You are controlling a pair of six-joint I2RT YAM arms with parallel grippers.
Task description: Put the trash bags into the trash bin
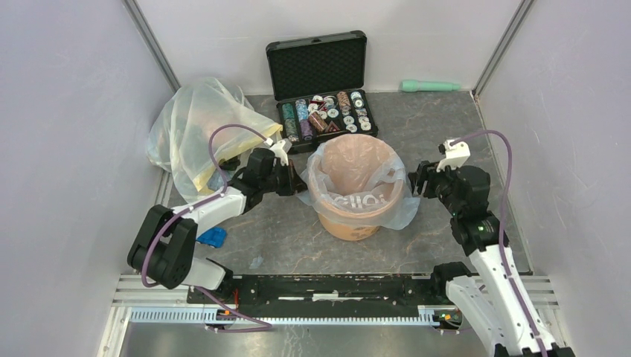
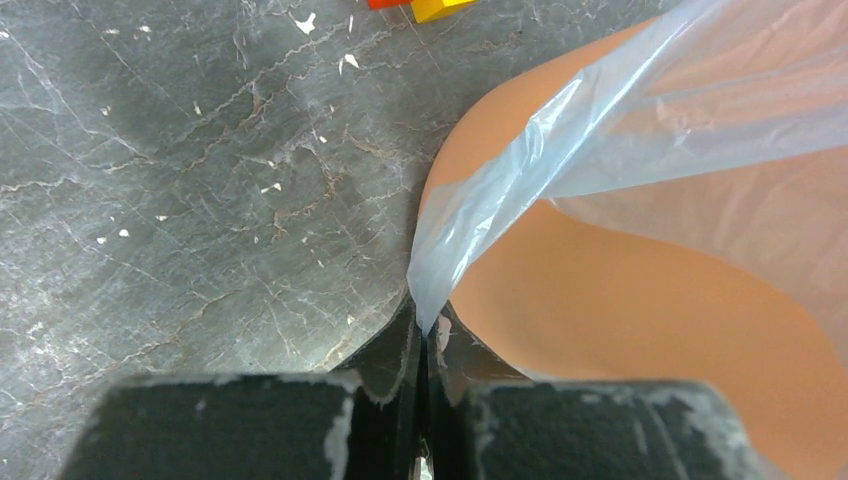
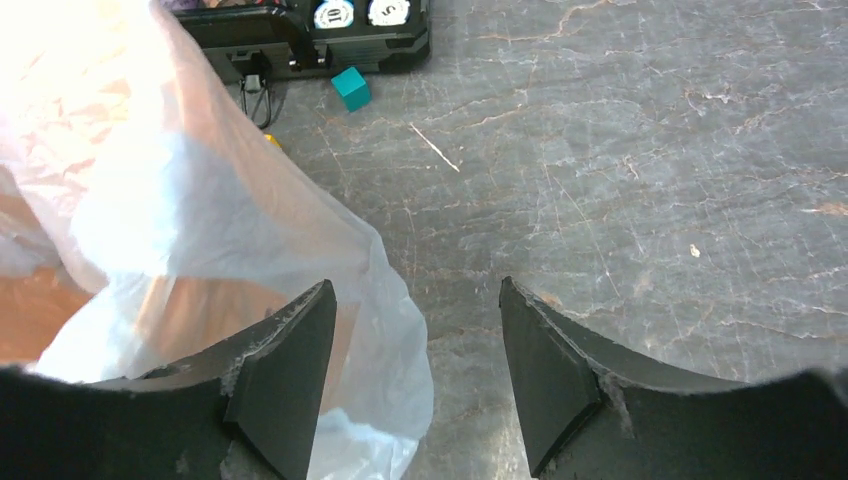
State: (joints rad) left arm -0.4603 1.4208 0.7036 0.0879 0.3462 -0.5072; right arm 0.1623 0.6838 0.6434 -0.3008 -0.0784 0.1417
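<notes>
**Item 1. Thin, crinkly, pale blue translucent plastic bag** (image 1: pixel 402 208). It sits in and over the bucket at table centre. Its mouth is folded outward over the rim and its skirt hangs down the outer wall, longest at 3 o'clock. It appears to be fitted as a liner, and the fit looks nearly complete.

**Item 2. Round orange-tan plastic bucket** (image 1: pixel 350 227). It stands upright on the grey stone-patterned table (image 1: pixel 283 238). Its white side marks show through the film.

**Item 3. Left gripper** (image 1: pixel 298 182). It is at the bucket's 9 o'clock, with its jaws pressed together and pinching a corner of the bag's edge just outside the rim. The film runs taut from the jaws. The likely purpose is to keep that side stretched so the liner does not slip in.

**Item 4. Right gripper** (image 1: pixel 417 181). It is at the bucket's 3 o'clock, with its jaws spread and nothing between them. The bag's skirt lies against one finger (image 3: pixel 285 380). That side appears to hang by its own drape.

**Item 5. Surroundings, not part of the task.**
- Black foam-lined case (image 1: pixel 316 63), open at 12 o'clock, with chips in rows.
- Large yellowish translucent bag (image 1: pixel 197 123), at 10 o'clock.
- Mint-green cylinder (image 1: pixel 430 85), at 1 o'clock.
- Small blue scrap (image 1: pixel 212 238), at 8 o'clock.
</notes>
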